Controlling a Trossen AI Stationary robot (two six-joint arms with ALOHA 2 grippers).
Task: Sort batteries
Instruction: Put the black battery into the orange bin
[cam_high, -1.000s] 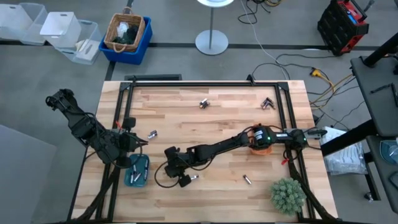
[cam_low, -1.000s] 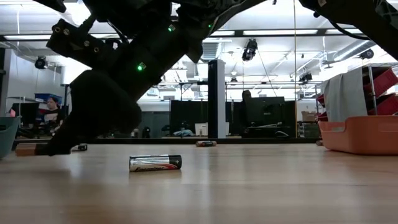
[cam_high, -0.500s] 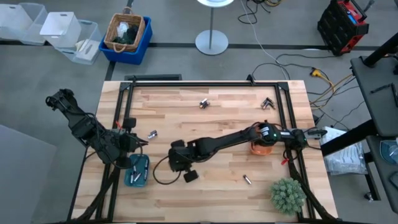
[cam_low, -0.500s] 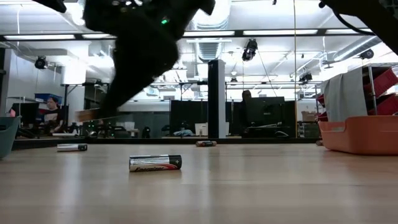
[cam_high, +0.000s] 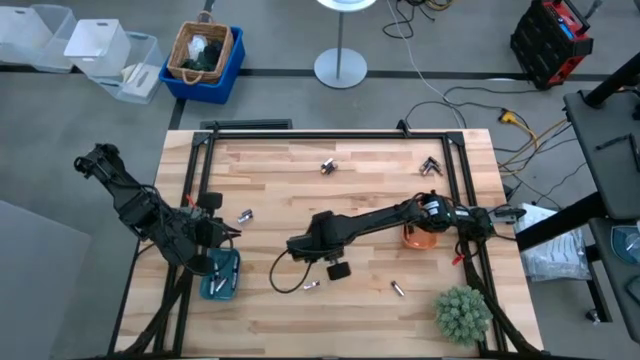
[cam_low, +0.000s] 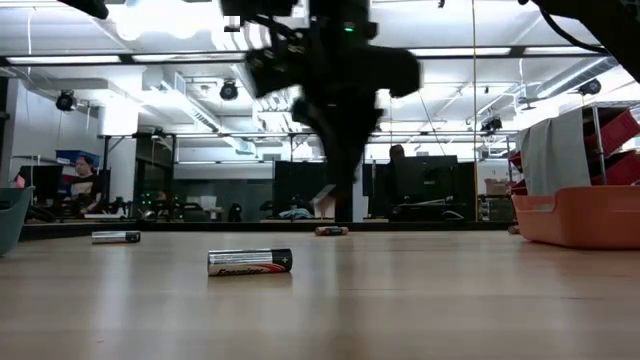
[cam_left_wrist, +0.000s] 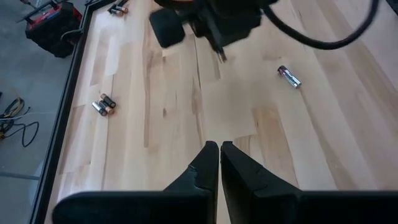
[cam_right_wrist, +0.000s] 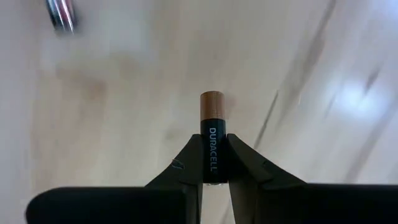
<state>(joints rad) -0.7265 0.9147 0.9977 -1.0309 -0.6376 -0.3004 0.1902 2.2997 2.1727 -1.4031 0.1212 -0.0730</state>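
The right gripper (cam_high: 322, 262) hangs over the middle of the wooden table (cam_high: 350, 310), its arm stretched across from the right side; in its own wrist view the two dark fingers (cam_right_wrist: 186, 163) are clamped on a black and copper battery (cam_right_wrist: 211, 149), which stands lengthwise between them with the copper end pointing out past the tips; in the low view that gripper (cam_low: 340, 170) is well above the tabletop. The left gripper (cam_high: 222, 236) waits near the table's left edge, just above a teal tray (cam_high: 221, 277); its fingers (cam_left_wrist: 205, 165) are pressed together with nothing between them. Other batteries lie scattered on the wood: one (cam_high: 310, 286) just below the right gripper in the high view, one (cam_high: 396, 289) further to the right, one (cam_high: 245, 215) beside the left gripper, a small cluster (cam_high: 327, 166) near the far edge and another cluster (cam_high: 431, 166) toward the far right corner; the low view shows a silvery one (cam_low: 249, 262) lying on its side nearest the camera, with another (cam_low: 116, 237) further back on the left. An orange tray (cam_high: 418, 236) sits under the right arm near the table's right edge; a small green plant (cam_high: 461, 314) stands at the near right corner.
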